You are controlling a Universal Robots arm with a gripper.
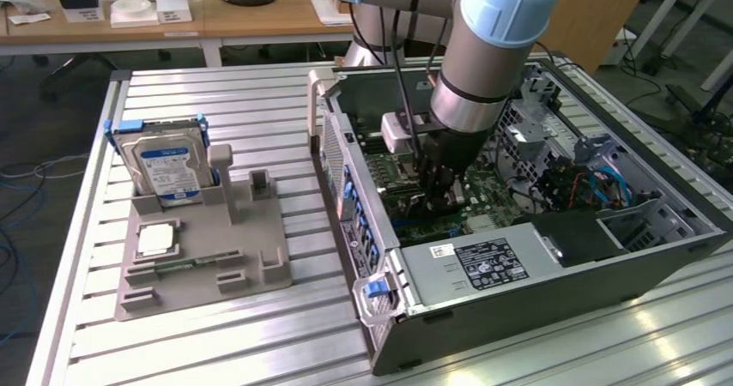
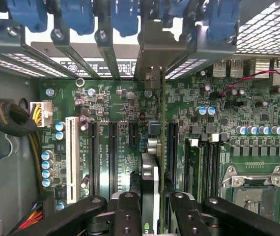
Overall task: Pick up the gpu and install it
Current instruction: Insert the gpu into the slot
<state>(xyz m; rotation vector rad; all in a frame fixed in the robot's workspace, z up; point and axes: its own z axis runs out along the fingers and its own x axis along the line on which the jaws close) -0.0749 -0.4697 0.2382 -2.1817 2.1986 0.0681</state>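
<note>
My arm reaches straight down, wrist vertical, gripper (image 1: 439, 199) low inside the open case.

From the exterior view I see the pale blue joint housing above the silver forearm tube, with the dark gripper hanging plumb beneath it. Through the wrist view, my two black fingers (image 2: 126, 216) stand close together, clamped on either side of the gpu (image 2: 150, 189), which sits edge-on and upright between them.
</note>
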